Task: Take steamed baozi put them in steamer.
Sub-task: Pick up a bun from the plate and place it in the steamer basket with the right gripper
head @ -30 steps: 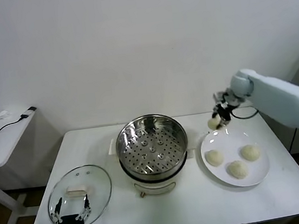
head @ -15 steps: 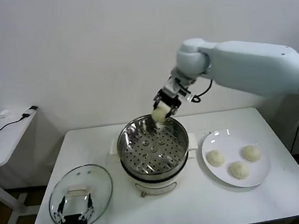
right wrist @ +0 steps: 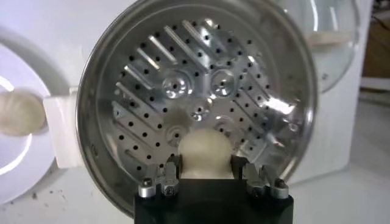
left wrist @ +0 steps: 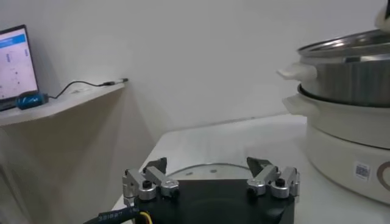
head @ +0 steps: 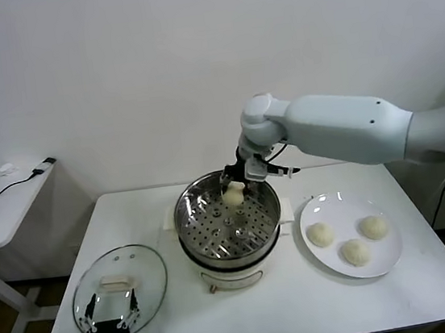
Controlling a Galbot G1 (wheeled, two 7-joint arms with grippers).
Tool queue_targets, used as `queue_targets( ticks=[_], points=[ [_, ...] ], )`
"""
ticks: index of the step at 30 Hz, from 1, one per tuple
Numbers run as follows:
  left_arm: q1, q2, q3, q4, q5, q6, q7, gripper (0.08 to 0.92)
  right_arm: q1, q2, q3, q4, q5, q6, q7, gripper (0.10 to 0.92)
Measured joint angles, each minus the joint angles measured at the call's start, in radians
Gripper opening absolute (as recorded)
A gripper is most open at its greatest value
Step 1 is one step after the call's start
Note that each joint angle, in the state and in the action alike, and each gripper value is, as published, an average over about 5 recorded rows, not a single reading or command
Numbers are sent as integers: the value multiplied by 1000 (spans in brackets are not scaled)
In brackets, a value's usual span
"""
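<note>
A steamed baozi (head: 233, 197) hangs inside the far rim of the steamer (head: 226, 219), pinched between the two fingers of the right gripper (head: 234, 188), which are clamped on its sides. Seen from the right wrist, the bun (right wrist: 206, 153) sits squarely between the fingertips (right wrist: 172, 168), its domed top bulging past them toward the perforated tray (right wrist: 195, 103) beneath; whether it touches the tray cannot be told. The steamer stands near the middle of the table (head: 432, 287), slightly toward the far edge, its white base and side handles showing below the steel wall.

Three more baozi (head: 320, 235) (head: 373, 227) (head: 354, 252) lie apart from one another on a white plate (head: 329, 208) on the table's right side, just beside the steamer. The right arm reaches in from the right, above the plate, to the pot.

A glass lid (head: 141, 262) lies flat near the table's front left corner. The left gripper (head: 105, 321) is parked low at that front edge over the near part of the lid, its fingers (left wrist: 146, 185) spread wide and holding nothing.
</note>
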Motion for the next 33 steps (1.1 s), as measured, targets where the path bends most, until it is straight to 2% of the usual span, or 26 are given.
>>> queue_targets(
  ticks=[12,16,20,24,29,33],
  points=[
    [-15,-1,-4,18,2,1,-4,823,-103,87,78,-169,-125,95,49,584],
    [-18,-1,-5,22,3,0,-6,823,-119,109,92,-205,-138,116,58,655],
    [-19,-1,-4,26,5,0,-8,823,-123,116,94,-218,-140,132,59,766],
    [-19,-1,-2,25,6,0,-7,823,-112,111,88,-211,-118,137,45,817],
    [-18,-2,2,19,8,1,-5,823,-65,73,69,-168,-43,128,7,822],
    [-16,-4,7,15,11,1,-5,823,-1,16,46,-123,71,97,-34,823]
  ],
)
